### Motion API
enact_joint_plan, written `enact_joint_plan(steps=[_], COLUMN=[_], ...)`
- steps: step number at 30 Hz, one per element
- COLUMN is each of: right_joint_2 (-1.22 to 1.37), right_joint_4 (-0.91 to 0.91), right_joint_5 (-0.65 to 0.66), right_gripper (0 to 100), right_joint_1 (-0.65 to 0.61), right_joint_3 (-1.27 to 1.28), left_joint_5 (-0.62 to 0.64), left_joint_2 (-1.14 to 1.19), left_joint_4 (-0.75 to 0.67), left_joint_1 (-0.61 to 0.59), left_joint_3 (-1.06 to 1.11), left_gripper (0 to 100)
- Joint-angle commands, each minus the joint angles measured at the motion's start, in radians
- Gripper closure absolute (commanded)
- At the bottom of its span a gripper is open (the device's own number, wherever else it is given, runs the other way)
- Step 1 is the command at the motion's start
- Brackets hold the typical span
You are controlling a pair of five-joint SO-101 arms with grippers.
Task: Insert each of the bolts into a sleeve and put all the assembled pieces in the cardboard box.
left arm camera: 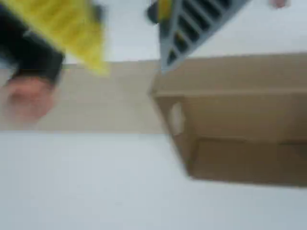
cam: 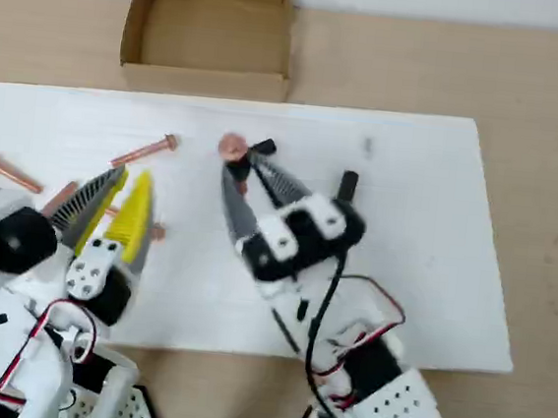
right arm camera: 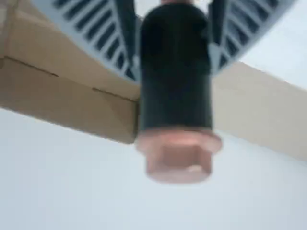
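Work over the worktop [cam: 537, 194] and its white sheet [cam: 404, 241], with the cardboard box [cam: 207, 29] lying ahead of the right pincer [cam: 246, 164], well past its tips. Note that pincer's clamp on the black sleeve [right arm camera: 175, 67], bolt [right arm camera: 177, 153] already seated, copper head sticking out. Probably time to carry: lift above the near wall, centre over the opening, lower, then let go. Leave the left pincer [cam: 131, 180], fingers apart, among the loose bolts [cam: 146, 150]; mind the spare sleeve [cam: 348, 184] beside the right pincer.
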Motion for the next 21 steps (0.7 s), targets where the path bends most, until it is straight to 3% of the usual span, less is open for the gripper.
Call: enact_joint_plan(steps=[1, 9, 13, 21], right_joint_2=[0.177, 0.765, 1.041, 1.537], right_joint_4=[0.034, 0.032, 0.035, 0.038], right_joint_5=[-0.025, -0.103, -0.138, -0.126], right_gripper=[98.9, 98.9, 98.9, 98.9], right_joint_1=[0.042, 0.124, 0.182, 0.234], right_joint_3=[-0.275, -0.766, -1.029, -1.489], left_joint_5=[-0.012, -0.054, -0.158, -0.221], left_joint_2=[0.012, 0.008, 0.007, 0.004], left_joint_4=[0.054, 0.129, 0.114, 0.114], left_joint_1=[-0.1, -0.348, -0.397, -0.434], left_joint_3=[-0.048, 0.071, 0.19, 0.339], left_gripper=[100, 100, 100, 100])
